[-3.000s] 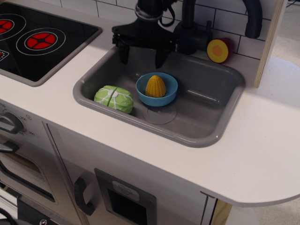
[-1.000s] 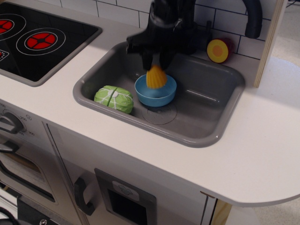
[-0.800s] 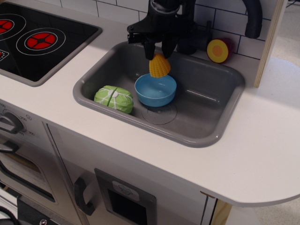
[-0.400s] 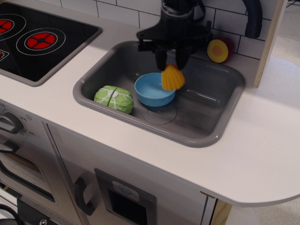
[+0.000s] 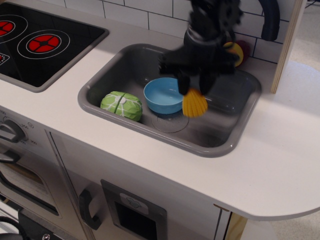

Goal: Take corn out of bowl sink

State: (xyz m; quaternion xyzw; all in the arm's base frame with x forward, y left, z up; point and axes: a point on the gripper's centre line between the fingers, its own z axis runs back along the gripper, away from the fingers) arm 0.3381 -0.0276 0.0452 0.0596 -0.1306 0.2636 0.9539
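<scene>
Corn (image 5: 194,105) now hangs pinched in my claw (image 5: 194,91), just right of the bowl (image 5: 163,96) and low over the sink (image 5: 218,145) floor. A moment ago it was above the bowl's rim; now the bowl sits empty. I judge the removal nearly done: lower, release. Cabbage (image 5: 121,105) lies well clear to the left.
</scene>
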